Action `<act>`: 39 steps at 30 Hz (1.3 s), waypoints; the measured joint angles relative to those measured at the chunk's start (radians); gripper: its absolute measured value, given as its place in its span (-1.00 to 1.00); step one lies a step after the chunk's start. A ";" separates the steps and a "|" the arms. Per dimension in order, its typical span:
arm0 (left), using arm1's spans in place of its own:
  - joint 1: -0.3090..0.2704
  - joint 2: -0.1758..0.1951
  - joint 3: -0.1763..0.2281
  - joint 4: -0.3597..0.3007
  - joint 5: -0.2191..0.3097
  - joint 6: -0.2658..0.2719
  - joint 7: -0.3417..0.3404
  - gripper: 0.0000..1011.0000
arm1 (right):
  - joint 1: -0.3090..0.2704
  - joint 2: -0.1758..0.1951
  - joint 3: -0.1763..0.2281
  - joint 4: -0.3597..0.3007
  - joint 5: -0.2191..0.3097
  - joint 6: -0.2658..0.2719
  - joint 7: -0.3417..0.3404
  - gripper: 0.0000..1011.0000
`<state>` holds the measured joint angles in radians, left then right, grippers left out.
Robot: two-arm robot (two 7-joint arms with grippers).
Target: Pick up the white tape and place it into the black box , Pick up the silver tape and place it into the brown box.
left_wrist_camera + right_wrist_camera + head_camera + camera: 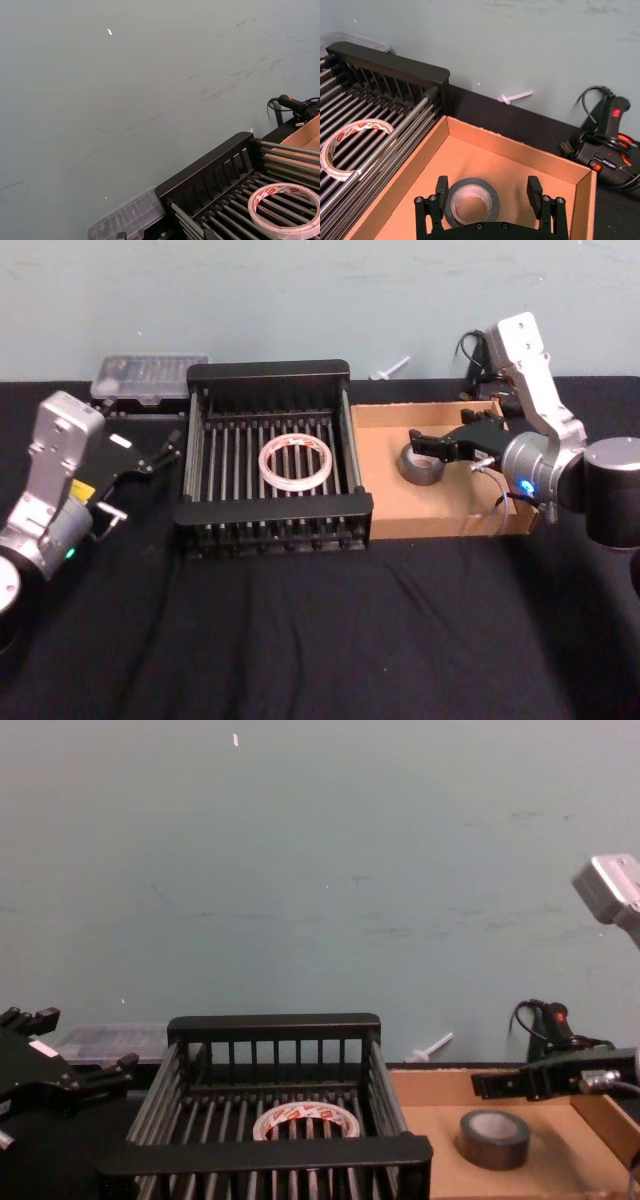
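Right tool [437, 447], fingers apart, hovers mid-right over one silver tape [421, 466] in brown box [440, 520]; one white tape [295, 461] centre, in black box [270, 510].

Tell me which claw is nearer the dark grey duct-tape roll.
Right. The right claw hangs open just above the dark grey duct-tape roll in the tan cardboard tray; the left claw sits to the left of the black slatted crate.

Clear plastic case [148, 377]; glue gun [607, 142]; black tablecloth [320, 640].
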<state>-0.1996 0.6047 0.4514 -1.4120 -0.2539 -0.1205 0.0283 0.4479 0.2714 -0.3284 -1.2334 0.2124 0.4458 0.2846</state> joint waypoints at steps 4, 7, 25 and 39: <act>0.000 0.000 0.000 0.000 0.000 0.000 0.000 0.98 | -0.025 0.000 0.016 -0.031 -0.009 -0.034 -0.014 0.98; 0.000 0.000 0.000 0.000 0.000 0.000 0.000 0.98 | -0.055 0.000 0.030 -0.065 -0.018 -0.074 -0.030 0.98; 0.000 0.000 0.000 0.000 0.000 0.000 0.000 0.98 | -0.230 -0.004 0.099 -0.184 -0.113 -0.426 -0.117 0.98; 0.000 0.000 0.000 0.000 0.000 0.000 0.000 0.98 | -0.261 -0.020 0.122 -0.182 -0.137 -0.477 -0.123 0.98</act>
<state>-0.1995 0.6047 0.4513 -1.4120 -0.2539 -0.1205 0.0283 0.1867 0.2518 -0.2065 -1.4157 0.0758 -0.0310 0.1616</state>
